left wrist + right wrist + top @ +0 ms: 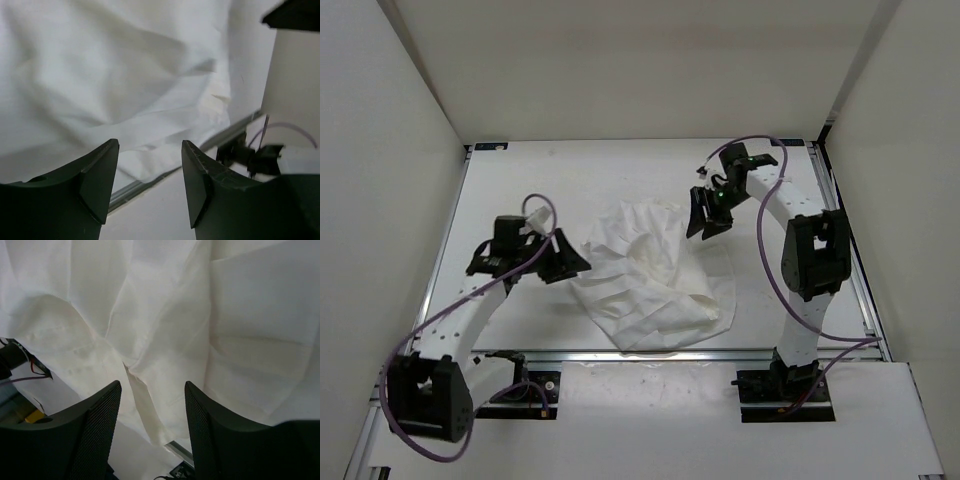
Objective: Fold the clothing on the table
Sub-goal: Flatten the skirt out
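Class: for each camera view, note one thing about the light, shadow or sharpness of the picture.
Top view: even light, white clothing shows against white table only by grey fold shadows. Left wrist view: soft focus, left gripper's fingers dark but sharp. Right wrist view: clothing bright, creases sharper, right gripper's fingers silhouetted.
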Motion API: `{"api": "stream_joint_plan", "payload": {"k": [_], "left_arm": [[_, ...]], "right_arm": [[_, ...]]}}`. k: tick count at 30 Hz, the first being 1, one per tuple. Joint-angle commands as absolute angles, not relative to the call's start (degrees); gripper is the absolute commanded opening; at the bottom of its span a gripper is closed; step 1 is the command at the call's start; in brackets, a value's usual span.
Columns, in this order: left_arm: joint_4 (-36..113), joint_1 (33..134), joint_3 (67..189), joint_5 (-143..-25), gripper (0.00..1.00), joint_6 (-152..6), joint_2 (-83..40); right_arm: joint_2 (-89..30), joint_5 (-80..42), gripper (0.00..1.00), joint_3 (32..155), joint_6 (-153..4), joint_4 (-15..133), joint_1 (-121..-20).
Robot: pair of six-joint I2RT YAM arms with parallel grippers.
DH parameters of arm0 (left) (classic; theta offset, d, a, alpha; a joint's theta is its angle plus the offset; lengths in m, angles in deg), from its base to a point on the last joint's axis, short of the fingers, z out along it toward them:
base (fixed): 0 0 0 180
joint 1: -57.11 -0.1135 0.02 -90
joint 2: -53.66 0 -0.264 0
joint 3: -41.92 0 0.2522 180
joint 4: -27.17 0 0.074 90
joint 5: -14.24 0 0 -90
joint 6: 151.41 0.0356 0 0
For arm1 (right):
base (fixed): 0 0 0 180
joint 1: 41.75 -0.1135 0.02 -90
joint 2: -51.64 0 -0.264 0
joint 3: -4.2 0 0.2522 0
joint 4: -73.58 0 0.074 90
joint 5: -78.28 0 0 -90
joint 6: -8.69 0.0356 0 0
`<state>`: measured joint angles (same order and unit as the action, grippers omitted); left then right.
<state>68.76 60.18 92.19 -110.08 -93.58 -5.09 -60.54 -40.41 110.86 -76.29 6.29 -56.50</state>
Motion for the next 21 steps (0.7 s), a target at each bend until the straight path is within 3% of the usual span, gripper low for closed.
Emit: {"api": "stream_joint_plan", "payload": {"k": [1,10,12,15,17,21], "left_arm": [[68.3,72.0,99.3,-107.8,0.65,-90.4,-11.5],[66.6,81.4,108.7,-95.2,0.68,-90.3,-28.1],[67.8,82.6,110.6,-90.5,0.74,-89.9,-30.5],[66.2,83.6,111.1,-88.9,0.75,-90.9,-32.7],[63.3,86.6,111.7,-87.1,0.73,-91.3,-34.5],[60.4,90.2,112.0,-89.8,0.57,-92.6,-38.3]], "right_arm": [[-61.2,-38.4,0.59,110.7,-78.6,2.5,-59.1],[-58.8,-37.6,0.59,105.9,-76.1,3.8,-60.1],[-57.7,-37.7,0.59,105.1,-75.4,4.2,-59.8],[-56.0,-37.9,0.59,103.6,-74.7,4.6,-58.5],[-54.9,-37.8,0.59,102.7,-73.9,4.5,-57.8],[-55.1,-37.6,0.59,102.2,-73.6,4.7,-57.5]]}}
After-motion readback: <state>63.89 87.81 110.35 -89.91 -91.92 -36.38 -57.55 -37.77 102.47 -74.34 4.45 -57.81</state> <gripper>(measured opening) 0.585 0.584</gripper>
